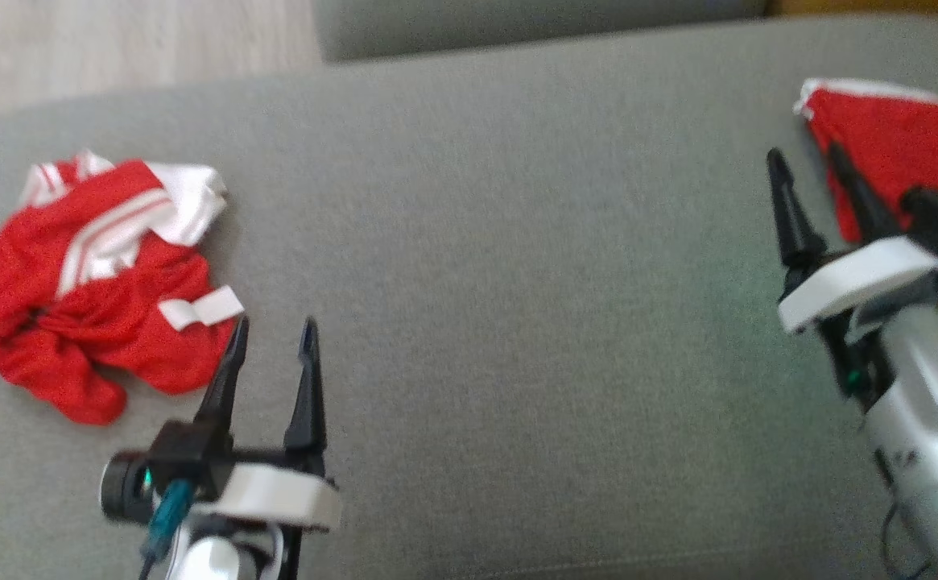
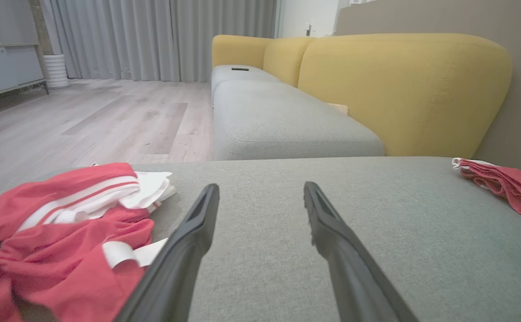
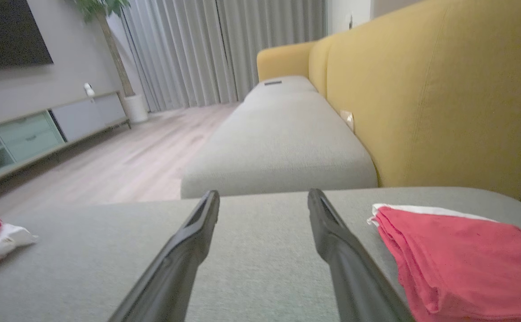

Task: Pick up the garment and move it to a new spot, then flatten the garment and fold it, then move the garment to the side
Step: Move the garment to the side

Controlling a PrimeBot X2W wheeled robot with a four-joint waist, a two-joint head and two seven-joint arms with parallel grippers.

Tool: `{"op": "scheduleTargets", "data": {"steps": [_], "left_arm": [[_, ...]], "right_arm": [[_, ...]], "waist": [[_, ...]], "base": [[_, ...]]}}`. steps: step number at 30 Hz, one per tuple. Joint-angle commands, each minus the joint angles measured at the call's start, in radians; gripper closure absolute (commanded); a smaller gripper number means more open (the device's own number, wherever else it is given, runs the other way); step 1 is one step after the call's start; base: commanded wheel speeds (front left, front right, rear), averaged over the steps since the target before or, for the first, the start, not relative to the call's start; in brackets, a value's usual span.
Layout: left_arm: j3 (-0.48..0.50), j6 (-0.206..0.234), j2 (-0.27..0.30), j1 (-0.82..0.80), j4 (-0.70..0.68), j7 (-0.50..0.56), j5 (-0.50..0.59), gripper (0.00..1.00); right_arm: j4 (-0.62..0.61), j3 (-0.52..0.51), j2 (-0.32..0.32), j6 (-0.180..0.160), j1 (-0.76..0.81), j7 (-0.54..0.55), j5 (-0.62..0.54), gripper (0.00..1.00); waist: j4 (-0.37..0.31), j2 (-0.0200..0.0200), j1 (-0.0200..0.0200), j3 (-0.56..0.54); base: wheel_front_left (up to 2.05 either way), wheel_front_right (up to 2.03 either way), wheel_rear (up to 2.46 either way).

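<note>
Just left of my left jaws lies the crumpled garment, a red top with white stripes and trim, bunched in a heap on the grey sofa seat. Its nearest edge carries a white tab right beside my left-hand finger. The blur keeps me from telling whether they touch.

My left jaws stand wide open and hold nothing, pointing across the seat. I judge this heap to be the piece I must lift next. It looks thin, soft and light, so it should sag and trail rather than hold a shape. A raised ridge of the red cloth near my jaws seems a surer hold than the flimsy tab. I cannot tell which part is collar or hem.

Bare grey seat lies between my two pairs of jaws. My right jaws are also wide open and empty. Just to their right rests a folded garment, red with a white edge, which I take as already finished.

The head view gives the layout from above, both pairs of jaws at once. The left wrist view shows the heap standing up in soft folds. The right wrist view shows the folded layers stacked, with a yellow backrest rising beyond them.
</note>
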Motion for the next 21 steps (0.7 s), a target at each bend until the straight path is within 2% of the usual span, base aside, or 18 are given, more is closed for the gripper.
{"op": "scheduleTargets", "data": {"steps": [1, 7, 10, 14, 21], "left_arm": [[0.044, 0.007, 0.001, 0.006, -0.034, -0.005, -0.002, 0.00], [0.076, -0.003, 0.001, 0.085, -0.064, -0.005, 0.015, 0.00], [0.085, -0.008, 0.001, 0.109, -0.077, -0.005, 0.022, 0.00], [0.088, -0.020, 0.001, 0.131, -0.089, -0.005, 0.025, 0.00], [0.094, -0.018, 0.001, 0.155, -0.099, -0.005, 0.033, 0.00]], "right_arm": [[-0.070, -0.036, 0.022, 0.005, 0.042, -0.013, -0.033, 0.00], [-0.289, -0.220, 0.154, 0.005, 0.284, -0.013, -0.217, 0.00], [-0.371, -0.261, 0.208, 0.005, 0.385, -0.014, -0.276, 0.00], [-0.429, -0.298, 0.236, 0.005, 0.476, -0.014, -0.333, 0.00], [-0.458, -0.334, 0.263, 0.005, 0.556, -0.014, -0.391, 0.00]], "waist": [[0.027, 0.0000, 0.0004, -0.111], [0.050, 0.0000, 0.0004, -0.176], [0.061, 0.0000, 0.0004, -0.193], [0.073, 0.0000, 0.0004, -0.208], [0.080, 0.0000, 0.0004, -0.227]], "base": [[0.00, 0.00, 0.00], [0.00, 0.00, 0.00], [0.00, 0.00, 0.00], [0.00, 0.00, 0.00], [0.00, 0.00, 0.00]]}}
